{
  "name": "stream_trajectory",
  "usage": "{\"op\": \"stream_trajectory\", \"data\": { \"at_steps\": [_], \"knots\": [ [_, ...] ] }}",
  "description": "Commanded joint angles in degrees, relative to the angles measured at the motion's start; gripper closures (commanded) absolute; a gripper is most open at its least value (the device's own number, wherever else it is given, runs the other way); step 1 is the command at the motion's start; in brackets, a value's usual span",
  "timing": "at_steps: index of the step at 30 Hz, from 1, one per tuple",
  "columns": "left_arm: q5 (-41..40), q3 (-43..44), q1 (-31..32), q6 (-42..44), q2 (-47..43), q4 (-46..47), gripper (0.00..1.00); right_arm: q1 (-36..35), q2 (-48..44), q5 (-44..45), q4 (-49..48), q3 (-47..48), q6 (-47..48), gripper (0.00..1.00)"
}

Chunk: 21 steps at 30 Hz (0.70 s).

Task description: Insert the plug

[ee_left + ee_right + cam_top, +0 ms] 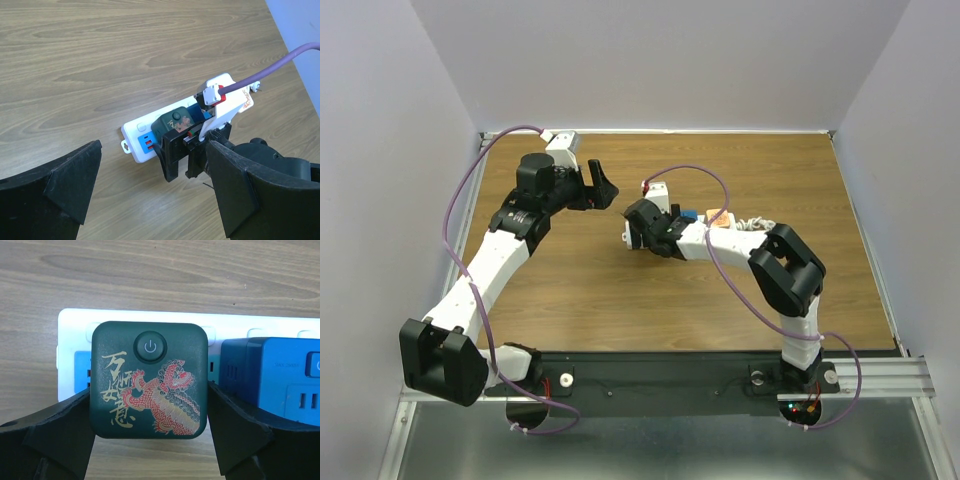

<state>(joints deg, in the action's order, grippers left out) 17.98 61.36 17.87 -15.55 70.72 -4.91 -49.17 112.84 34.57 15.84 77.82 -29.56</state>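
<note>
My right gripper (pixel 149 412) is shut on a dark green square plug (pixel 149 380) with a red dragon and gold characters. It holds the plug against the face of the white power strip (pixel 150 315); the prongs are hidden. In the left wrist view the green plug (pixel 175 120) sits on the strip (pixel 137 127) between the right gripper's fingers (pixel 172 155). From above, the right gripper (pixel 645 235) covers most of the strip. My left gripper (pixel 600 185) is open and empty, above the table behind and left of the strip; it also shows in its own wrist view (pixel 155 190).
A blue plug block (pixel 272 375) sits in the strip just right of the green plug, also seen from above (pixel 690 214). An orange item (pixel 718 215) and a coiled white cable (pixel 757 222) lie right of it. White walls enclose the wooden table (pixel 620 300).
</note>
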Motion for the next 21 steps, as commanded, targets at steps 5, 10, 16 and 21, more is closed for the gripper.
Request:
{"op": "stream_trajectory", "data": {
  "at_steps": [5,10,16,21],
  "knots": [
    [0.1,-0.9,-0.3,0.0,-1.9,2.6,0.04,2.4,-2.8,-3.8,3.0,1.8,2.1,0.14],
    [0.1,-0.9,-0.3,0.0,-1.7,2.7,0.04,3.2,-3.3,-5.4,3.1,3.8,3.6,0.14],
    [0.0,-1.1,-0.3,0.0,-1.8,2.7,0.04,5.7,-3.3,-7.2,3.3,6.7,5.7,0.14],
    [0.0,-1.0,-0.3,0.0,-1.9,2.7,0.04,7.4,-2.4,-8.2,4.1,8.4,7.1,0.14]
  ]
}}
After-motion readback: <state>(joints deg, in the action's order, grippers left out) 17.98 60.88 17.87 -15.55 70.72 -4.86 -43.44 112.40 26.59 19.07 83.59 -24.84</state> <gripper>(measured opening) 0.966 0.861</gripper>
